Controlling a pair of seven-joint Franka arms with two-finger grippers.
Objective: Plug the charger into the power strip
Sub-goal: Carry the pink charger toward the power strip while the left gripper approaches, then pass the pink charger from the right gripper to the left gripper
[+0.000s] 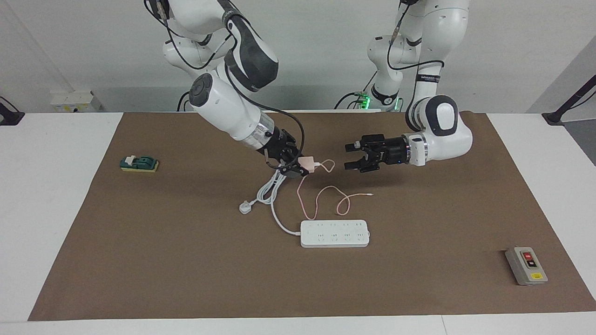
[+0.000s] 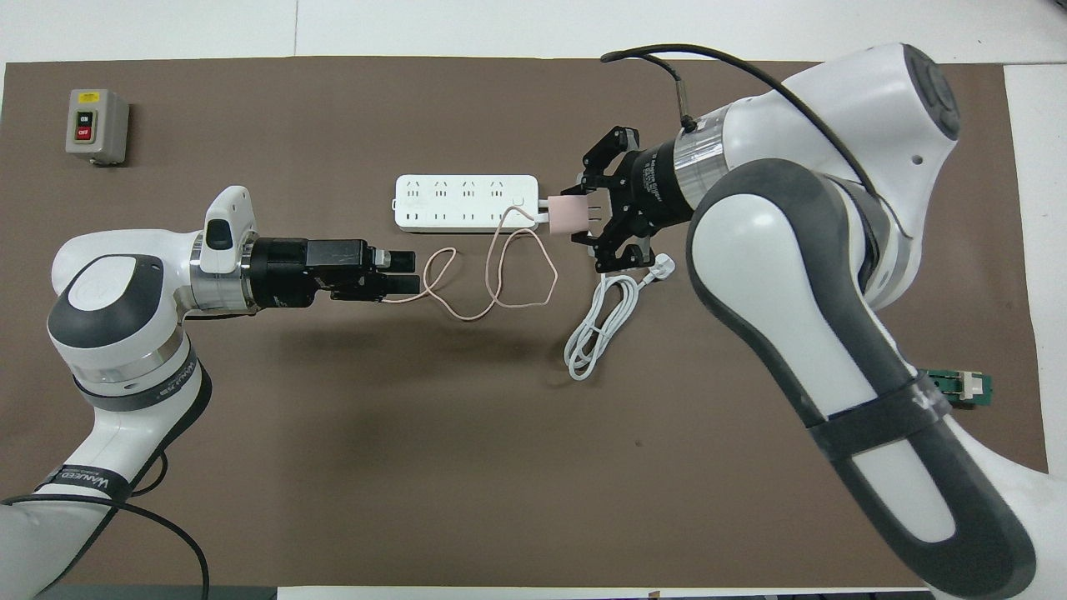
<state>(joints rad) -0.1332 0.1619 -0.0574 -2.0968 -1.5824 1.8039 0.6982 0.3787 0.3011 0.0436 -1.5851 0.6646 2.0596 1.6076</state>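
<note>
You have one charger [image 1: 307, 163], one power strip [image 1: 335, 233], one grey switch box [image 1: 526, 265] with red and black buttons, one small green item [image 1: 139, 163] and two arms at the bench [image 1: 56, 195], which carries a brown mat [image 1: 186, 270].

The charger – a pale pink cube – is off the mat, clamped in the right hand [image 1: 298, 168], over the coiled thick white cord [image 1: 272, 188] of the power strip. Its thin pink cable [image 1: 321, 195] droops from the cube in loops onto the mat, the free end lying just nearer to the robots than the strip. In the overhead view two metal prongs show on the cube's side that faces the right hand.

The power strip lies flat near the middle of the mat, nothing plugged into its two rows of sockets. Its white plug [image 1: 245, 207] rests on the mat toward the right arm's end.

Your right arm reaches down and inward, forearm slanted toward the mat's centre. Your left arm is stretched level, its left hand [image 1: 351, 157] facing the charger with fingers apart – near it, not touching, holding nothing.

The switch box sits at the left arm's end; the green item at the right arm's end.
</note>
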